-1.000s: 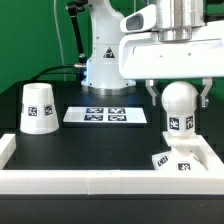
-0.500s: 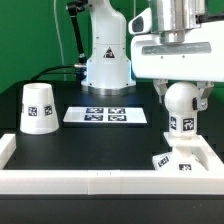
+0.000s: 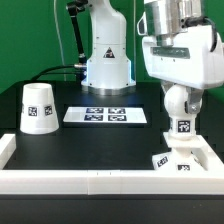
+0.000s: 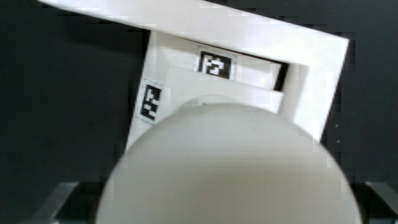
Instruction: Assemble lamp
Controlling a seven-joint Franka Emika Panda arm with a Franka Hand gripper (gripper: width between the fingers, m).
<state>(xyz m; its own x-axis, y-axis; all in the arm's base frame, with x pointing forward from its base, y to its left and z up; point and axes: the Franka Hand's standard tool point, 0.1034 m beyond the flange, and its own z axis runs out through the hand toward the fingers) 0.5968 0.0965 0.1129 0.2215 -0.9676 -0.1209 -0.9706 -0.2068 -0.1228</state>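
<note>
The white ball-shaped bulb [image 3: 179, 108] stands on the post of the flat square lamp base [image 3: 180, 159], at the exterior view's right, in the corner of the white border. My gripper [image 3: 179, 103] is around the bulb, shut on it from both sides. In the wrist view the bulb [image 4: 222, 165] fills the frame near the camera, with the base [image 4: 240, 75] and its tags beyond it. The tapered cup-like shade [image 3: 38, 107] stands on the black table at the exterior view's left, far from the gripper.
The marker board [image 3: 105, 115] lies flat at the table's middle, behind the bulb's left. A white rail-like border [image 3: 90, 182] runs along the front edge and the sides. The robot's pedestal [image 3: 106, 55] stands at the back.
The wrist and hand have rotated about the vertical axis while staying over the bulb. The bulb, base and shade stay where they were.
</note>
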